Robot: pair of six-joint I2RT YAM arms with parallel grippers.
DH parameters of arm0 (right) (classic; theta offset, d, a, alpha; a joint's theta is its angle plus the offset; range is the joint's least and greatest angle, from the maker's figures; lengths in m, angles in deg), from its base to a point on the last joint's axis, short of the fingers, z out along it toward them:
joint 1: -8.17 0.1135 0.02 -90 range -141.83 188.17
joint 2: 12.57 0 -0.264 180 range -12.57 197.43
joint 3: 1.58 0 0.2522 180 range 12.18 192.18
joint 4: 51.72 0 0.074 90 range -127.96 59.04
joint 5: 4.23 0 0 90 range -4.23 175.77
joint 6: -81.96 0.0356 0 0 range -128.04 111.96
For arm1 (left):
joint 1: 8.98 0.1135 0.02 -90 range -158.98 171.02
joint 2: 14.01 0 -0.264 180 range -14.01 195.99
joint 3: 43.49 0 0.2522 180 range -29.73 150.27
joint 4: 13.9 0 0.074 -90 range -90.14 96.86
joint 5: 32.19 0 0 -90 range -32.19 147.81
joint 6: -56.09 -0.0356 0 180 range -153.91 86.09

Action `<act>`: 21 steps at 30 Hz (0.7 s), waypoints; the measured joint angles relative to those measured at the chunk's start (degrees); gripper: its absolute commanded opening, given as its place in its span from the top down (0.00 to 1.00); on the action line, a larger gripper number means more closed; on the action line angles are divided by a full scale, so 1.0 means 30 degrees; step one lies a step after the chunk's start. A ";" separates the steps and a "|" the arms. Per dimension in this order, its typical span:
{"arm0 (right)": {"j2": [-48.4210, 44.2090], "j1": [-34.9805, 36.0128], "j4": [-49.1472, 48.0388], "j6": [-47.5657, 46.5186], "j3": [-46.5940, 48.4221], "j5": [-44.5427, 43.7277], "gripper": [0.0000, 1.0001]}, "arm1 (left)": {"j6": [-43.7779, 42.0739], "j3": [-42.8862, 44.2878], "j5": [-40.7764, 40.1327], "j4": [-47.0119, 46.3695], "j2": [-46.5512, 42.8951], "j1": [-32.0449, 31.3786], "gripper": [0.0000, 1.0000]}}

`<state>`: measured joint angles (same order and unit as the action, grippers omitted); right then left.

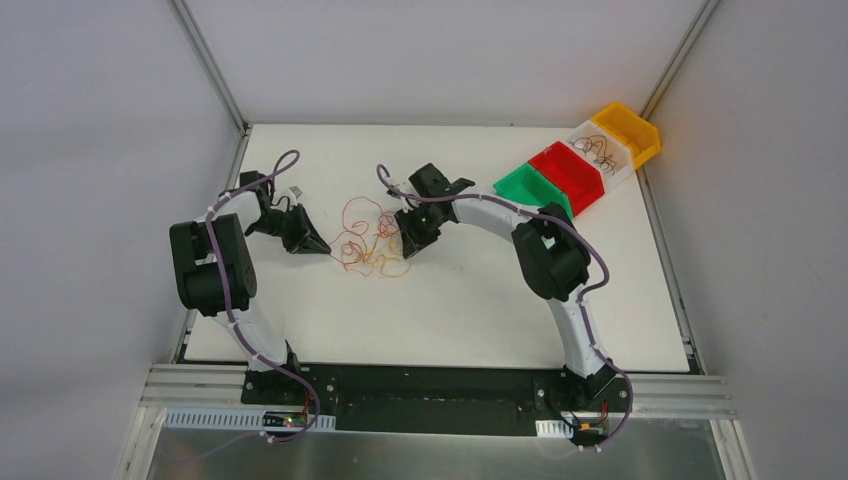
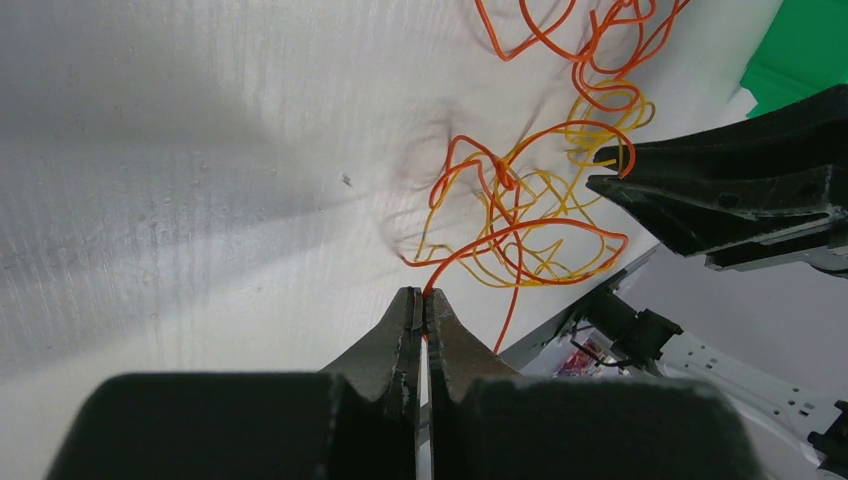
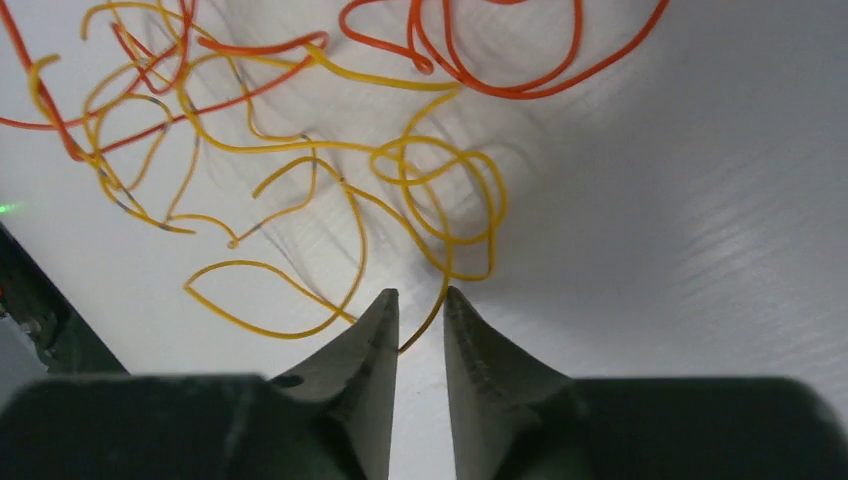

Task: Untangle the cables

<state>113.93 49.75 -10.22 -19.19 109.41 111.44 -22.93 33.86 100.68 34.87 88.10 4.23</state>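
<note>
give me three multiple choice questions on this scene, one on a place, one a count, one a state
1. Where is the tangle of cables? A inside a bin; B between the left gripper and right gripper; C behind the bins.
2. How many bins stand in the far right row? A four; B two; C six.
3. How are the left gripper's jaws? A wide open; B hidden; C shut on an orange cable.

Answers: 1 B, the top view shows it between them; 2 A, green, red, white, yellow; 3 C, the left wrist view shows them pinching it.
</note>
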 measured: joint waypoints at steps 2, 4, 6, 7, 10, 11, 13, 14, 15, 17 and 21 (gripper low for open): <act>0.0007 0.0015 0.0080 -0.0066 0.0022 -0.0466 1.00 | -0.0015 0.0015 -0.0044 0.0007 0.0000 0.0131 1.00; 0.0000 -0.0066 0.0291 -0.0313 0.0000 -0.0758 1.00 | -0.0066 0.0117 -0.0175 0.0044 0.0000 0.0299 1.00; -0.0248 -0.0342 0.0568 -0.0474 -0.0321 -0.0867 1.00 | -0.0277 0.0313 -0.0452 0.0117 0.0000 0.0750 1.00; -0.0561 -0.0627 0.0780 -0.0561 -0.0597 -0.0838 1.00 | -0.0437 0.0415 -0.0539 0.0131 0.0000 0.1064 1.00; -0.1989 -0.1887 0.1865 -0.0692 -0.0882 -0.0532 1.00 | -0.0976 0.0670 -0.0998 0.0197 0.0000 0.2149 1.00; -0.2725 -0.2514 0.2135 -0.0729 -0.0823 -0.0255 1.00 | -0.1224 0.0780 -0.1144 0.0291 0.0000 0.2514 1.00; -0.4160 -0.3636 0.2630 -0.0801 -0.0197 0.0131 1.00 | -0.1625 0.1042 -0.1494 0.0474 0.0000 0.3067 1.00; -0.4845 -0.4255 0.2805 -0.0801 0.0408 0.0328 1.00 | -0.1807 0.1224 -0.1574 0.0561 0.0015 0.3293 1.00; -0.5464 -0.4816 0.2892 -0.0787 0.1166 0.0605 1.00 | -0.1967 0.1443 -0.1668 0.0612 0.0044 0.3410 1.00; -0.6484 -0.5785 0.2914 -0.0525 0.3038 0.1260 1.00 | -0.2288 0.1982 -0.1960 0.0678 0.0248 0.3475 1.00; -0.7359 -0.7147 0.2747 0.0459 0.6411 0.2754 1.00 | -0.2943 0.2841 -0.2637 0.0889 0.1056 0.3504 1.00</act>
<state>91.85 28.31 -1.98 -17.82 128.64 119.70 -31.76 42.38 92.77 37.53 91.27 14.75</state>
